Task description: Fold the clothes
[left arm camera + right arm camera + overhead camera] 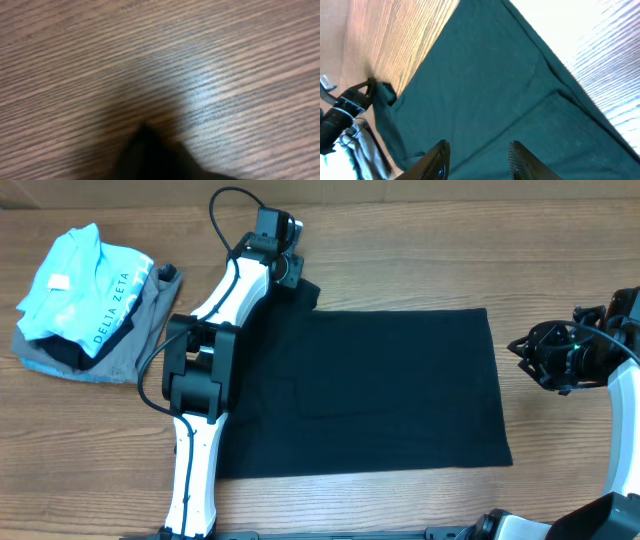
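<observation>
The clothes [390, 390], a plain black T-shirt, lie flat as a wide rectangle in the middle of the table. My left gripper [297, 280] is at the shirt's far left corner and pinches a bunched tip of cloth there. The right wrist view shows that pinch from afar, at the left gripper [370, 90]. In the left wrist view only a dark peak of the clothes [155, 160] rises at the bottom edge, and the fingers are hidden. My right gripper [520, 350] hovers off the shirt's right edge, open and empty, its fingertips [442, 150] above the clothes [485, 85].
A light blue shirt lettered "DELTA ZETA" [85, 285] lies on a grey folded garment [130, 345] at the far left. Bare wooden table [420, 240] runs behind and to the right of the black shirt.
</observation>
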Robot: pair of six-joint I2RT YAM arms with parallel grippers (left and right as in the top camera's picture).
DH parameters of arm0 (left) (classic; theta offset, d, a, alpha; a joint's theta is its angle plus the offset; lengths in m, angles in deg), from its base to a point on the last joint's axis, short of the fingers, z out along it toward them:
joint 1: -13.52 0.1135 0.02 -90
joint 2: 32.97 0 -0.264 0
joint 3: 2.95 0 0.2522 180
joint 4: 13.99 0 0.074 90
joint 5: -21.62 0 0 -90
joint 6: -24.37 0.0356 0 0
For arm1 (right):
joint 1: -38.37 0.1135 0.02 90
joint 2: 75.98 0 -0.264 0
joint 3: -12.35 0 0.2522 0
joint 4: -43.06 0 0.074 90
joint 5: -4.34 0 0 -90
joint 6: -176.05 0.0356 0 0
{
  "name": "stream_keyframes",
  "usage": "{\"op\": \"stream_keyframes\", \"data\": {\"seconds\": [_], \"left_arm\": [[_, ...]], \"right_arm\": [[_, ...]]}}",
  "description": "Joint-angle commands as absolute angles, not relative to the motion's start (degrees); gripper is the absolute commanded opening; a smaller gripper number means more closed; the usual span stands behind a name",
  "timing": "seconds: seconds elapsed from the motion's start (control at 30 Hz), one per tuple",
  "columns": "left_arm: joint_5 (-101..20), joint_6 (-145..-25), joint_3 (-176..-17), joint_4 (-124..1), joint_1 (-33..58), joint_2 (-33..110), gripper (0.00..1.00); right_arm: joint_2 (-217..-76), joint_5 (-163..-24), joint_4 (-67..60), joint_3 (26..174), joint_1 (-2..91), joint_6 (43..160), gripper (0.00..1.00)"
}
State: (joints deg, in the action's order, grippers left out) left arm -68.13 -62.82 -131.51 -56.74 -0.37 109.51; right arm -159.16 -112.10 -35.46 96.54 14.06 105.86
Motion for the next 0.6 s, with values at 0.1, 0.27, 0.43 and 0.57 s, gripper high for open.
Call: {"op": "stream_keyframes", "data": {"seconds": [0.1,0.27,0.43,0.57], "left_arm": [[-67.3,-62.7,-132.0,-60.6,-0.2,110.4,0.04],[-67.3,-62.7,-132.0,-62.1,0.6,106.3,0.04],[-67.3,-62.6,-132.0,-63.4,0.7,101.5,0.04],[-67.3,-62.6,-132.0,-67.4,0.7,98.8,0.04]], "right_arm": [[-158.4,-109.2,-29.8,97.7,14.3,105.5,0.42],[-158.9,-109.2,-18.8,97.7,14.3,105.5,0.41],[-162.5,-109.0,-8.8,97.7,15.3,102.3,0.56],[-167.5,-105.8,-3.3,97.7,17.8,102.3,0.57]]}}
